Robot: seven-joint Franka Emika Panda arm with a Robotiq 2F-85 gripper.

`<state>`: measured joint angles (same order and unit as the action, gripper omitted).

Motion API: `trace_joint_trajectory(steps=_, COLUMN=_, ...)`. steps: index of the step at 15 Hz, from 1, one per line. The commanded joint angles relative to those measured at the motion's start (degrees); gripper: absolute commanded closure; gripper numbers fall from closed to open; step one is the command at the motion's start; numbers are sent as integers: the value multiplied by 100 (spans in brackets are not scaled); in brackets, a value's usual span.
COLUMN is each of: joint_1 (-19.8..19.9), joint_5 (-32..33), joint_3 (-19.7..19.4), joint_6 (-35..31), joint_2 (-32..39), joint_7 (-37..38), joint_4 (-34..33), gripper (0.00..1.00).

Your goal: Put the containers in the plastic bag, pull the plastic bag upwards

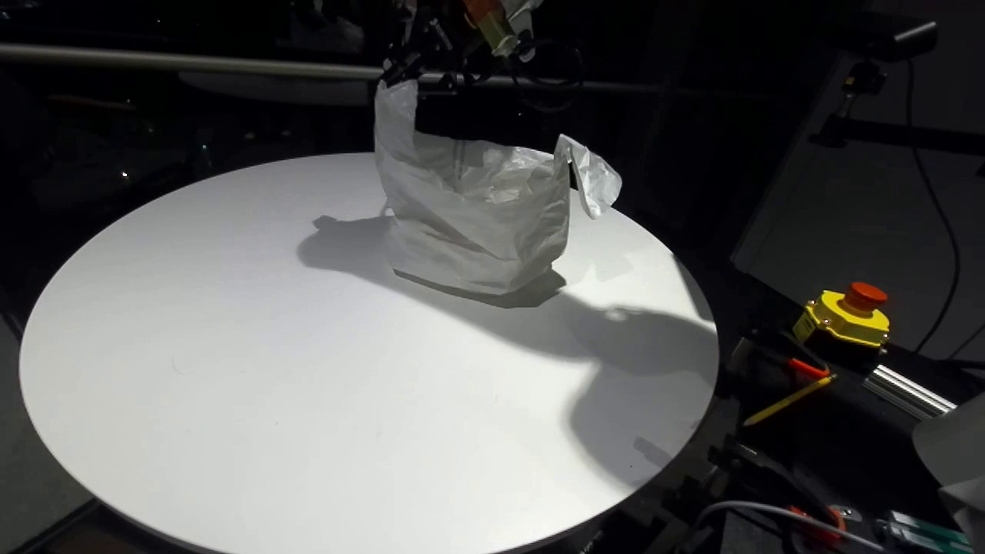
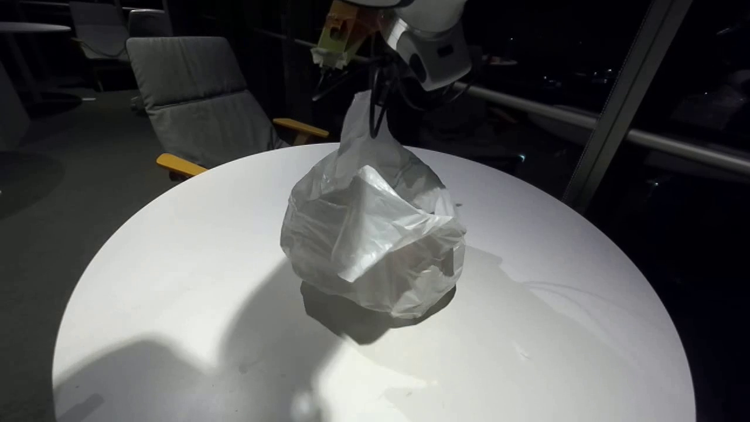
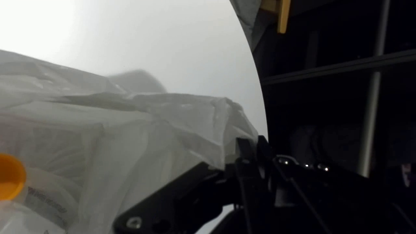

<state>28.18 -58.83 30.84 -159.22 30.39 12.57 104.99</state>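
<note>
In the wrist view the gripper point(image 3: 253, 143) is holding its two black fingers point(image 3: 243, 147) narrow, pinching a gathered corner of the translucent plastic bag point(image 3: 130, 143); the film is spreading away left of the fingers, and an orange tub point(image 3: 11, 177) is showing inside, well apart from them and lower; in an exterior view I am seeing the bag hanging below the fingers over a round white table point(image 1: 231, 346), its loose flap point(image 1: 596, 181) drooping to their lower right; whether its bottom is touching that table I am not managing to tell; a yellow box point(image 1: 835, 319) with a red knob point(image 1: 866, 298) and a yellow pencil point(image 1: 790, 400) are lying far to the right of the fingers and lower; in an exterior view a grey chair point(image 2: 193, 99) is standing left of the fingers, beyond the table, while the white arm point(image 2: 430, 44) is hanging just above and to their right.
</note>
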Motion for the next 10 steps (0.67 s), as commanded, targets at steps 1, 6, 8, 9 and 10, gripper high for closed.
trace_joint_trajectory(steps=1, joint_1=868, joint_5=-972, joint_3=499, joint_6=411, joint_2=-528, joint_7=-987, joint_4=622, gripper=90)
trace_joint_trajectory(steps=6, joint_1=25, joint_5=-2007, joint_3=-1145, joint_6=1618, joint_2=-1472, joint_7=-1702, joint_4=1234, gripper=90)
trace_joint_trajectory(steps=8, joint_1=-530, joint_5=-1672, joint_3=-1920, joint_6=1932, joint_2=-2022, joint_7=-1412, joint_4=1569, gripper=91)
trace_joint_trajectory(steps=9, joint_1=-755, joint_5=-1383, joint_3=-2238, joint_6=2090, joint_2=-2314, joint_7=-1180, joint_4=1722, gripper=93)
trace_joint_trajectory(steps=10, joint_1=-1013, joint_5=-878, joint_3=-2530, joint_6=2159, joint_2=-2565, joint_7=-783, joint_4=1823, gripper=93)
